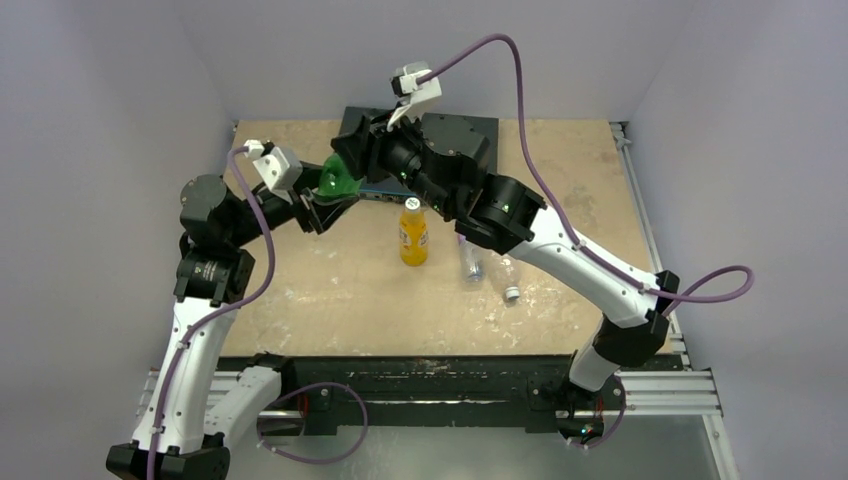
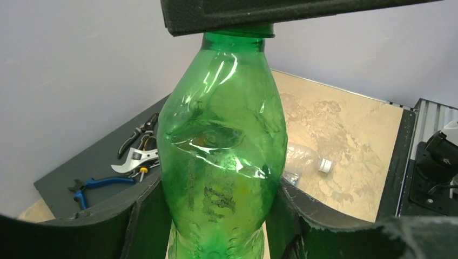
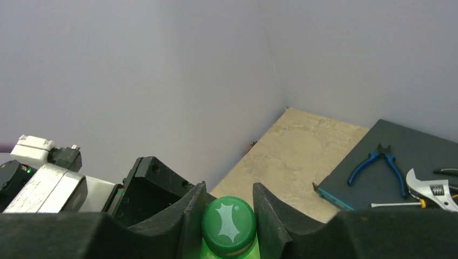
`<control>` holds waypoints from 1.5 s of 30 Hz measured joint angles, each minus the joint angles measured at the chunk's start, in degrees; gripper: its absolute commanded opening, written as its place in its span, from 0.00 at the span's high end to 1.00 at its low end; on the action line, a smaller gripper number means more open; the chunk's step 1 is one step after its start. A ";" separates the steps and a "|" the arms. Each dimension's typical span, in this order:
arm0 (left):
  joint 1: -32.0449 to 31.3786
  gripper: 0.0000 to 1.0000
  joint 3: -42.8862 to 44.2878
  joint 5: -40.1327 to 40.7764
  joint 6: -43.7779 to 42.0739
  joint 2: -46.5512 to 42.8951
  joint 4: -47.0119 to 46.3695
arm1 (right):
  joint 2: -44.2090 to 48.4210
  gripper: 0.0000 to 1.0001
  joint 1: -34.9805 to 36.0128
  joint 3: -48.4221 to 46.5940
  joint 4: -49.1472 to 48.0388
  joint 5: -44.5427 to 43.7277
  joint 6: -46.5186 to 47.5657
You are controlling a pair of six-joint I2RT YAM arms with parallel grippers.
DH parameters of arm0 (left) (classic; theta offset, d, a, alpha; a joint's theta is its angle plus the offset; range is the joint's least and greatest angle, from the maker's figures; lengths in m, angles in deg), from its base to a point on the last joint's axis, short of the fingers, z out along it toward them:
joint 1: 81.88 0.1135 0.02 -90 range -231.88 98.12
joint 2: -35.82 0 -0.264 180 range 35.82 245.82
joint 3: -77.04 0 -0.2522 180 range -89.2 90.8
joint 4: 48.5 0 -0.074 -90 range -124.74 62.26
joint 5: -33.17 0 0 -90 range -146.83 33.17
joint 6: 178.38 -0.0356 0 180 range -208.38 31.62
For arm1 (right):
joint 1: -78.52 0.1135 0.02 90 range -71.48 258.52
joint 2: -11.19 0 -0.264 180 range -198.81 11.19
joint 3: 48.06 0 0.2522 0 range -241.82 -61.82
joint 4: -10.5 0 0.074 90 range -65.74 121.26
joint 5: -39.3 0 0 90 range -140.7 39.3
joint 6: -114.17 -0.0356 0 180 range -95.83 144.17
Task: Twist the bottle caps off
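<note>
My left gripper (image 2: 216,218) is shut on the lower body of the green bottle (image 2: 224,156), holding it off the table and tilted (image 1: 338,183). The dark green cap (image 3: 229,226) sits on its neck. My right gripper (image 3: 229,208) is shut on that cap, one pad against each side. In the left wrist view a black finger of the right gripper (image 2: 270,13) hides the cap. The orange-yellow bottle (image 1: 413,235) stands upright mid-table with a white cap (image 1: 411,204). Two clear bottles (image 1: 472,262) (image 1: 507,280) lie to its right, one showing a white cap (image 2: 324,165).
A dark mat (image 1: 470,130) at the back of the table carries hand tools: blue-handled pliers (image 3: 378,164), a metal wrench (image 3: 432,189) and cutters (image 2: 140,129). Grey walls close in at the back and both sides.
</note>
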 measured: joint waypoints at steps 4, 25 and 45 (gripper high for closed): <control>0.00 0.98 -0.20 0.07 -0.37 -0.07 0.33 | 0.02 0.86 0.24 0.22 -0.17 0.13 -0.66; -0.79 0.97 -1.07 -23.37 28.98 3.50 -19.10 | 15.96 0.95 -4.46 23.08 -20.44 28.74 2.80; -0.55 1.00 -0.83 -12.20 14.93 1.73 -6.03 | 13.44 0.26 -5.81 15.65 -16.31 21.38 1.46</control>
